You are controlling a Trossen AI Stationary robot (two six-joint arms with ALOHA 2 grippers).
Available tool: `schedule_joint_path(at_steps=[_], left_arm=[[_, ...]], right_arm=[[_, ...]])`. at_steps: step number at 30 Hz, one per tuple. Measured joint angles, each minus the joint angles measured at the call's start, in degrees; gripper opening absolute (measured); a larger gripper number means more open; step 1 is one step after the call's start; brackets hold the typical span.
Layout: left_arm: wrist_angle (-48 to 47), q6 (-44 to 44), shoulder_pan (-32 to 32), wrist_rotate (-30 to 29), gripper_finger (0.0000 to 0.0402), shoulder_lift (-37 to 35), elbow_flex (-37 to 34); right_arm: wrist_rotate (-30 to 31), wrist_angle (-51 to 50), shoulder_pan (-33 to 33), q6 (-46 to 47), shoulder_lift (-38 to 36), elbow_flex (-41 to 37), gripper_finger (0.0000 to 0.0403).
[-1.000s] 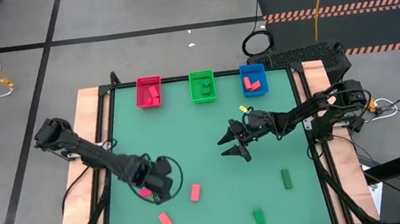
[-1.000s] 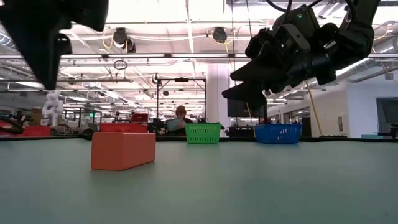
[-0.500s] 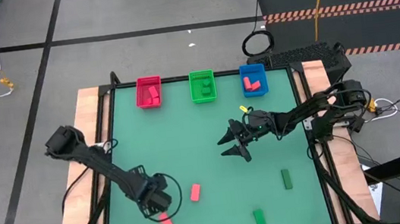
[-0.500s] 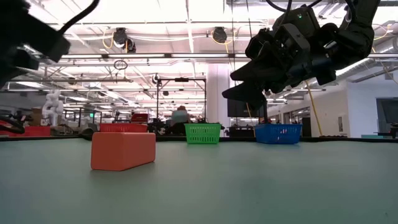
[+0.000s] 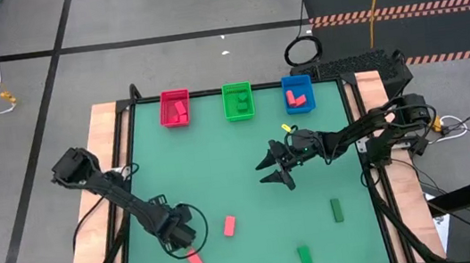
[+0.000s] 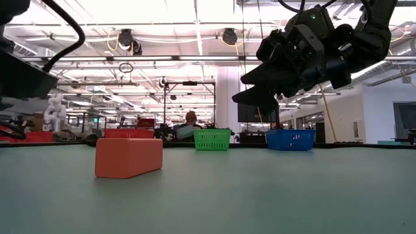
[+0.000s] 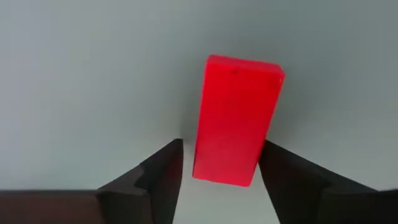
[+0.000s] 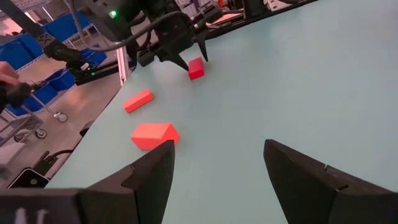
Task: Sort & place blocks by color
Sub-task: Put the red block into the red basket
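Left gripper [image 5: 185,242] sits low over the near-left part of the green table [image 5: 246,148], fingers [image 7: 163,177] spread. In the left wrist view a red block [image 7: 236,118] lies flat between the two fingertips and reaches out beyond them; a sliver of table shows on each side of it, so the fingers straddle the block without pinching it. From above, another red block [image 5: 195,260] shows just beyond the gripper's tip, toward the near edge.

A third red block [image 5: 229,226] lies close by on the gripper's right side, apart from it. The low view has a red bar [image 6: 129,156] resting flat on the table in the foreground; I cannot tell which of the two loose ones it is.

Right gripper [image 5: 272,169] hangs above the table's middle, well apart from the left gripper, fingers [image 8: 149,180] spread with nothing between them.

Two green blocks lie toward the near-right corner, nearer the right gripper than the left: a bar [image 5: 336,210] and a shorter oblong block.

Along the far edge, beyond both grippers, stand three bins: red bin [image 5: 163,110], green bin [image 5: 225,91] and blue bin [image 5: 286,84]. The red bin holds red blocks, the green bin green ones, and the blue bin holds red pieces.
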Motion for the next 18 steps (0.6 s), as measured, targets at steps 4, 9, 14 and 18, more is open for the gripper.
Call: schedule_joint_path(at_steps=[4, 9, 14, 18], left_arm=[[3.2, -0.6, 0.3, 0.2, 0.0182, -0.2, -2.3], [3.4, -1.1, 1.7, 1.0, 0.0132, -2.1, -2.7], [3.7, -2.3, 5.3, -3.4, 0.0132, -7.9, -2.9], [3.4, -2.5, 9.5, -7.7, 0.0132, -14.5, -2.8]], right_arm=[[0.0, 0.0, 0.0, 0.0, 0.0, 0.0, 0.0240], [0.0, 0.0, 0.0, -0.2, 0.0, 0.0, 0.0240], [0.0, 0.0, 0.0, -0.2, 0.0, 0.0, 0.0240], [0.0, 0.0, 0.0, -0.2, 0.0, 0.0, 0.0240]])
